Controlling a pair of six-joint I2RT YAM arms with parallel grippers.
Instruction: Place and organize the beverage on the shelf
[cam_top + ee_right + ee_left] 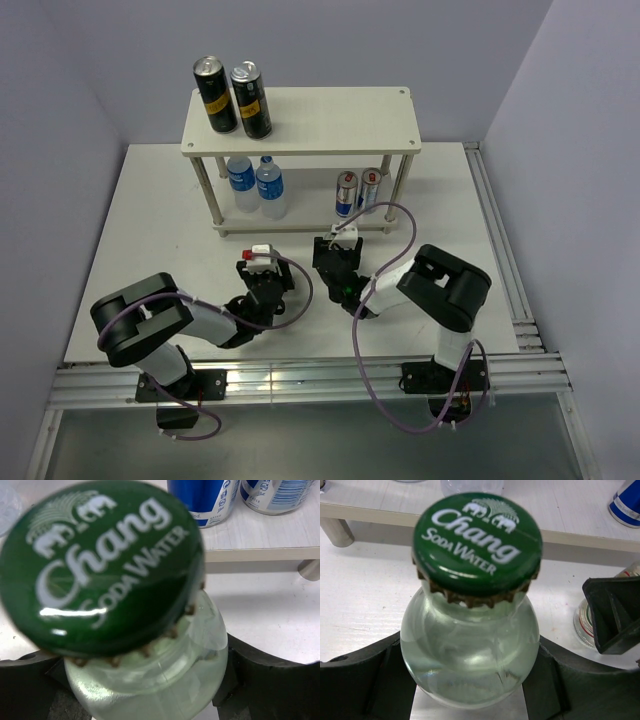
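Observation:
My left gripper [470, 680] is shut on a clear green-capped bottle [477, 540] marked Chang Soda Water, with a black finger [365, 680] against each side of its body. My right gripper [145, 690] is shut on the second green-capped bottle [100, 565] in the same way. Both grippers, left [265, 275] and right [335, 258], are just in front of the cream-white shelf [330, 120]. Two black cans [232, 95] stand on its top board at the left. Two blue-labelled water bottles [256, 185] stand on the lower board at the left.
Two blue-and-silver cans [358, 190] stand on the lower board at the right and also show in the right wrist view [205, 497]. In the left wrist view a shelf leg [335, 530] is at the far left and the right gripper's finger [612, 615] is close by.

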